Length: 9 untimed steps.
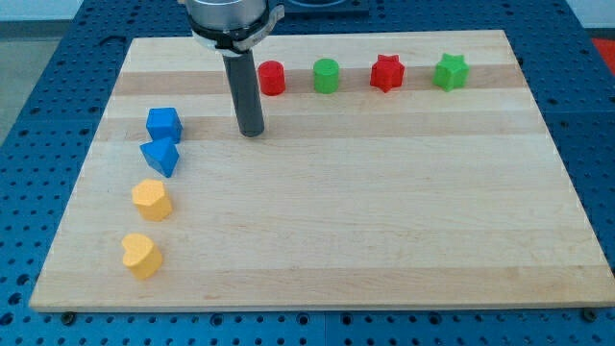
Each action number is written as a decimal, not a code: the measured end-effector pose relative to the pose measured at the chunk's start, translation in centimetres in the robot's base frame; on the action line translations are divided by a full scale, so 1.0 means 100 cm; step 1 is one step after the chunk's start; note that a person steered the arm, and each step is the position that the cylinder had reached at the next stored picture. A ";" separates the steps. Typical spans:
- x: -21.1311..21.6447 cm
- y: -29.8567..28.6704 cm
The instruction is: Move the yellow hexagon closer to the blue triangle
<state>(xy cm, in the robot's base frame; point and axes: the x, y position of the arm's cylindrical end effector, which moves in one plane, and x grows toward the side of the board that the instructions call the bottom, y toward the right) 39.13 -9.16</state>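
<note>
Looking at the board [384,211], I see my tip [251,133] resting on bare wood near the view's top, right of the blue cube [164,124] and apart from it. I have no claw on this arm, only the rod, so nothing is clamped or spread. The yellow hexagon [152,199] sits near the view's left edge, just below the blue triangle [160,156], with a small gap between them. The triangle sits directly under the cube, nearly touching it. A yellow heart [141,255] lies below the hexagon. Along the top run a red cylinder [272,77], green cylinder [327,75], red star [386,73] and green star [450,72]; my tip is below and left of the red cylinder.
</note>
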 end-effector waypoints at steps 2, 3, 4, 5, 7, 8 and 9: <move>0.000 -0.003; 0.000 -0.003; 0.000 -0.003; 0.009 -0.003; 0.077 -0.045; 0.090 -0.060; 0.108 -0.058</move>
<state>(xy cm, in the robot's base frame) 49.96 -14.99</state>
